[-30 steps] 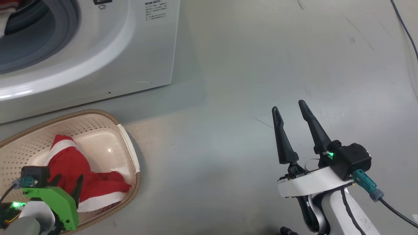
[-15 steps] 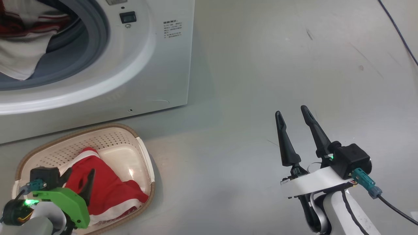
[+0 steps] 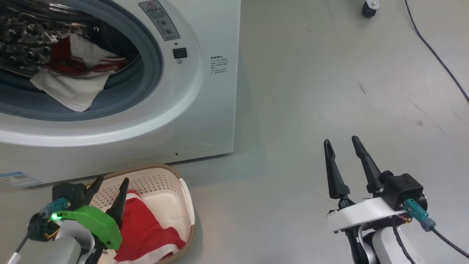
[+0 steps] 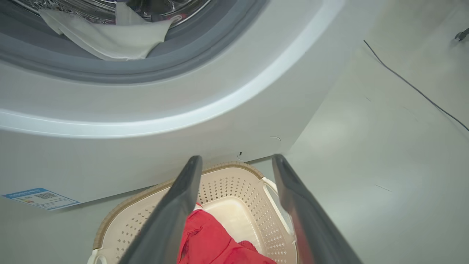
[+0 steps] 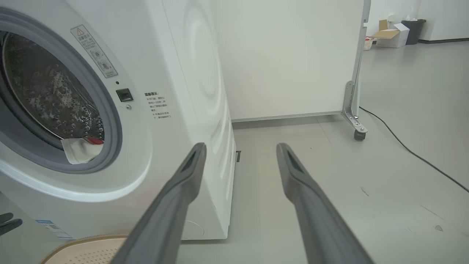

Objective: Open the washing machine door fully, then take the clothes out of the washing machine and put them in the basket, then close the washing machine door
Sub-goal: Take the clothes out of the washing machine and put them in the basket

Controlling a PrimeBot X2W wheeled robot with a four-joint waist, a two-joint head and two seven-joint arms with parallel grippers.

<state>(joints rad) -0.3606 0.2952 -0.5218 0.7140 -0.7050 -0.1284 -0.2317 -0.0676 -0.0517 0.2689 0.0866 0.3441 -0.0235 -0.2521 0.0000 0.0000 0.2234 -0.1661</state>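
The white washing machine [image 3: 205, 110] stands at the upper left with its drum mouth uncovered; the washing machine door is out of view. Red and white clothes [image 3: 73, 80] lie in the drum, and a white flap hangs over the grey ring [image 4: 110, 36]. Below it, on the floor, the cream basket [image 3: 172, 194] holds one red garment [image 3: 146, 231]. My left gripper [image 3: 113, 179] hovers open and empty above the basket's left side, its fingers framing the garment [image 4: 209, 242]. Over bare floor to the right, my right gripper [image 3: 340, 139] is open and empty.
A black cable [image 3: 436, 55] runs across the grey floor at the far right. A white panel on a caster [image 5: 357, 73] stands behind the machine's right side. A cardboard box [image 5: 392, 35] sits far back. A blue label [image 3: 18, 179] marks the machine's lower front.
The head camera has tilted up, bringing more of the drum into view. My left gripper has opened wider and lifted off the red garment, which stays in the basket. The right gripper has risen a little.
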